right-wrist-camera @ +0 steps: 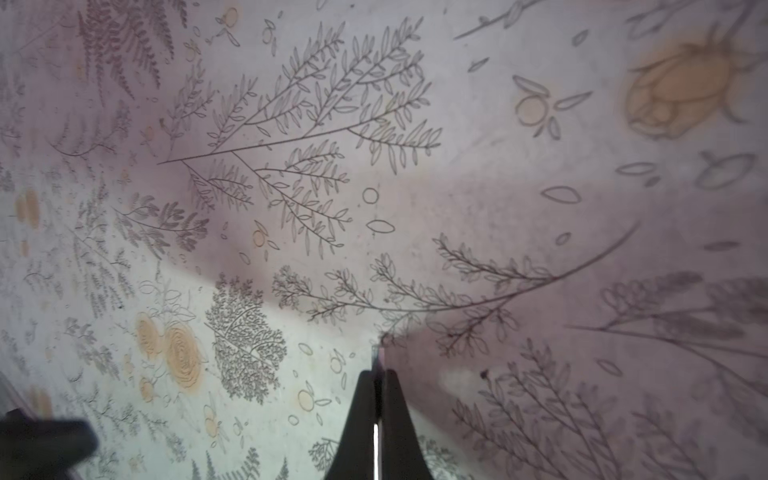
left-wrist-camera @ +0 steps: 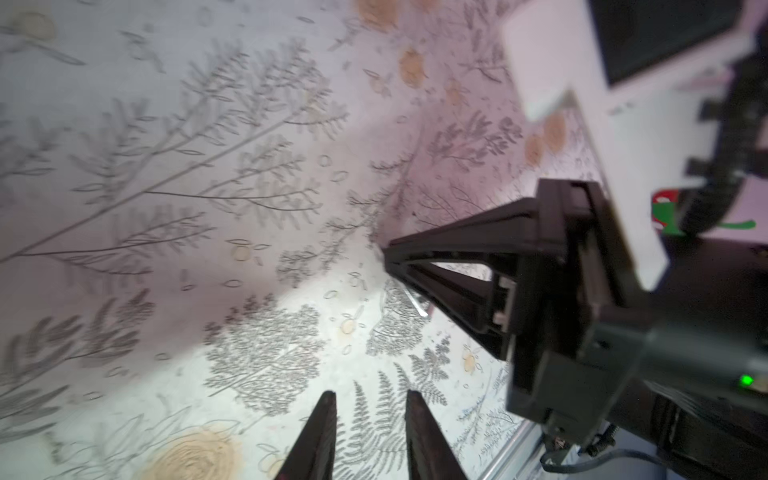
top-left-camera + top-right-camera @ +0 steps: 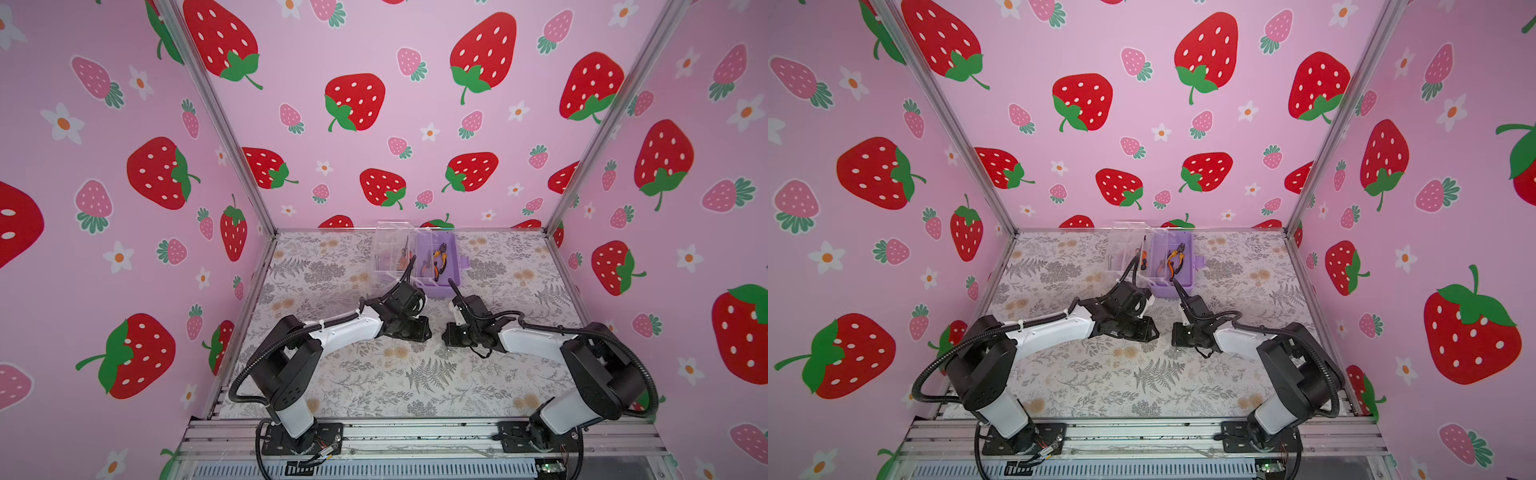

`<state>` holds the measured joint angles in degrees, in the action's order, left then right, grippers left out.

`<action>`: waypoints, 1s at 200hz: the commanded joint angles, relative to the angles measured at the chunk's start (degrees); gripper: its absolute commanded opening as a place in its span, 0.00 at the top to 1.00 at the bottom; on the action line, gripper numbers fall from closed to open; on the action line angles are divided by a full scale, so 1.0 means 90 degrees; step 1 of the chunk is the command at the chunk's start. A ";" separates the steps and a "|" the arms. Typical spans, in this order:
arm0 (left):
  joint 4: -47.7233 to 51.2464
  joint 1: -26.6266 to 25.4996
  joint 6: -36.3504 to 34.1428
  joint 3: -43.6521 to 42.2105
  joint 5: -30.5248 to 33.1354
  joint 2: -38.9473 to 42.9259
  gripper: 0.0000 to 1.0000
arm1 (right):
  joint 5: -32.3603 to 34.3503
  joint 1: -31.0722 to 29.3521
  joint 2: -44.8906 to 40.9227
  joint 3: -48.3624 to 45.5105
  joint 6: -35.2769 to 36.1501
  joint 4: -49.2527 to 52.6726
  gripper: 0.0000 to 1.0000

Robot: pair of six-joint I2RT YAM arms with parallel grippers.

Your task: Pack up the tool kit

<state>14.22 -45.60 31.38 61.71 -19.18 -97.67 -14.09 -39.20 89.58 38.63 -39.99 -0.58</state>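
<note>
The box [image 3: 442, 291] [image 3: 1167, 292] is set at the far middle of the surface [image 3: 374, 374], close to the back wall, and is seen open in both top views. Its clear lid [image 3: 388, 249] [image 3: 1124, 245] is swung out to the left of the box and lies beside it. Orange-and-black pliers [image 3: 439, 259] [image 3: 1177, 258] are seen inside the box, and a second, paler pair [image 3: 424, 266] is made out next to them. An orange-handled screwdriver [image 3: 405, 257] [image 3: 1143, 258] is seen in the lid by the hinge side; whether one or two lie there cannot be told.

Both arms are folded low over the near middle of the surface, well apart from the box, with the claws pointed toward each other and down. The left claw [image 2: 370, 401] is held narrowly apart, bare surface showing between its fingers [image 2: 324, 419], and nothing is gripped. The right claw [image 1: 378, 368] is pressed closed, its tips meeting just above the surface, and a thin bright sliver is made out between them. In the left wrist view this sliver [image 2: 417, 305] is also seen at the right claw; what it is cannot be told.
</note>
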 commanded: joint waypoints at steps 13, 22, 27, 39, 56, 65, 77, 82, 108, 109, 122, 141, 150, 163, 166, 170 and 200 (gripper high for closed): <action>-0.0540 -0.0385 0.0106 0.0205 -0.0232 -0.0481 0.66 | -0.0680 0.0153 0.0109 -0.0043 -0.0318 -0.0671 1.00; -0.0591 -0.0444 0.0144 0.0252 -0.0262 -0.0584 0.66 | -0.0767 0.0199 0.0115 -0.0081 -0.0359 -0.0771 1.00; -0.0631 -0.0486 0.0161 0.0270 -0.0283 -0.0623 0.66 | -0.0832 0.0226 0.0129 -0.0104 -0.0395 -0.0829 1.00; -0.0641 -0.0547 0.0187 0.0311 -0.0303 -0.0713 0.66 | -0.0966 0.0299 0.0140 -0.0165 -0.0464 -0.0972 1.00; -0.0671 -0.0576 0.0225 0.0293 -0.0263 -0.0754 0.66 | -0.1152 0.0421 0.0141 -0.0269 -0.0554 -0.1172 1.00; -0.0705 -0.0568 0.0259 0.0279 -0.0229 -0.0759 0.66 | -0.1262 0.0483 0.0147 -0.0328 -0.0603 -0.1290 1.00; -0.0719 -0.0573 0.0288 0.0278 -0.0187 -0.0774 0.66 | -0.1414 0.0542 0.0154 -0.0376 -0.0654 -0.1420 1.00; -0.0736 -0.0575 0.0293 0.0286 -0.0176 -0.0787 0.65 | -0.1462 0.0555 0.0165 -0.0396 -0.0670 -0.1455 1.00; -0.0732 -0.0571 0.0322 0.0436 -0.0164 -0.0890 0.63 | -0.1568 0.0576 0.0165 -0.0455 -0.0702 -0.1580 1.00; -0.0736 -0.0574 0.0327 0.0442 -0.0164 -0.0898 0.63 | -0.1569 0.0581 0.0164 -0.0464 -0.0703 -0.1583 1.00; -0.0756 -0.0572 0.0349 0.0523 -0.0125 -0.0977 0.62 | -0.1637 0.0596 0.0183 -0.0522 -0.0730 -0.1640 1.00; -0.0749 -0.0574 0.0389 0.0636 -0.0088 -0.1156 0.62 | -0.1786 0.0624 0.0184 -0.0637 -0.0842 -0.1847 1.00; -0.0751 -0.0576 0.0421 0.0678 -0.0070 -0.1232 0.62 | -0.1865 0.0645 0.0183 -0.0686 -0.0892 -0.1946 1.00; -0.0750 -0.0568 0.0474 0.0709 -0.0018 -0.1305 0.62 | -0.1947 0.0671 0.0183 -0.0742 -0.0944 -0.2042 1.00; -0.0745 -0.0570 0.0482 0.0711 0.0008 -0.1315 0.62 | -0.1959 0.0679 0.0178 -0.0754 -0.0952 -0.2053 1.00; -0.0729 -0.0568 0.0489 0.0711 0.0047 -0.1324 0.63 | -0.1977 0.0683 0.0174 -0.0758 -0.0957 -0.2055 1.00; -0.0479 -0.0570 0.0513 0.0780 0.0462 -0.1319 0.64 | -0.2037 0.0732 0.0103 -0.0824 -0.0996 -0.2111 1.00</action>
<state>9.23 -50.54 35.05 65.95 -18.41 -109.78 -30.46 -33.08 90.52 32.03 -47.77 -17.32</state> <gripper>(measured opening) 0.361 0.051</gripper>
